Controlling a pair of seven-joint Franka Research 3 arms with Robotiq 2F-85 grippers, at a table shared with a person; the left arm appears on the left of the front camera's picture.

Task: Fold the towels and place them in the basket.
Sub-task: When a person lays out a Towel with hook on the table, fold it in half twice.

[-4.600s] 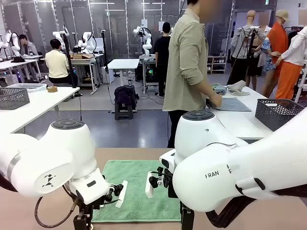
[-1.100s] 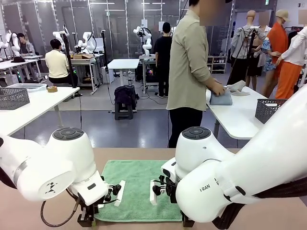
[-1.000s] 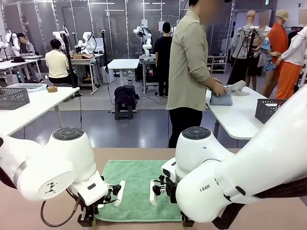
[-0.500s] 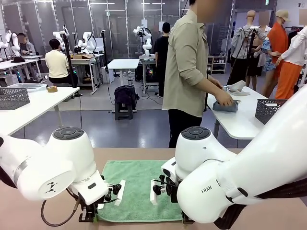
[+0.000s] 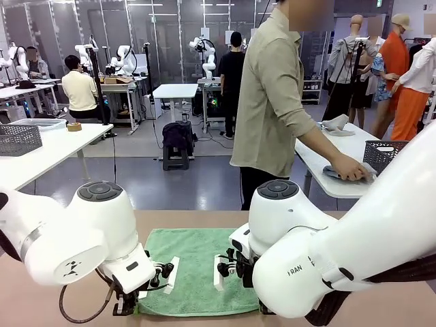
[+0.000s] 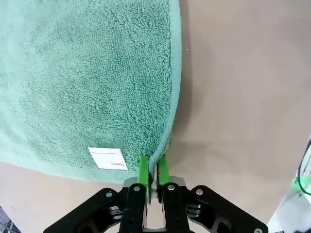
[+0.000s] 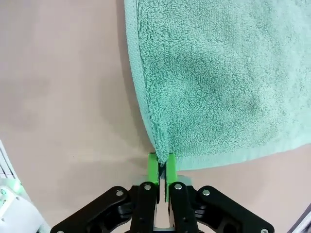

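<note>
Good bite on both sides here. The left gripper point(image 6: 152, 164) was pressed shut on 1 near corner of the mint green towel point(image 6: 87, 73), hem right in its grip and the white label point(image 6: 108, 158) just beside it. The right gripper point(image 7: 162, 164) was pinching the other near corner the same way. The rest of the cloth lay flat on the brown table point(image 7: 58, 73), stretching away from both. My take on the fold: lift the 2 corners together and level, carry them straight out over the far edge, then set down with hems lined up. If 1 side leads, I'd guess it skews.
</note>
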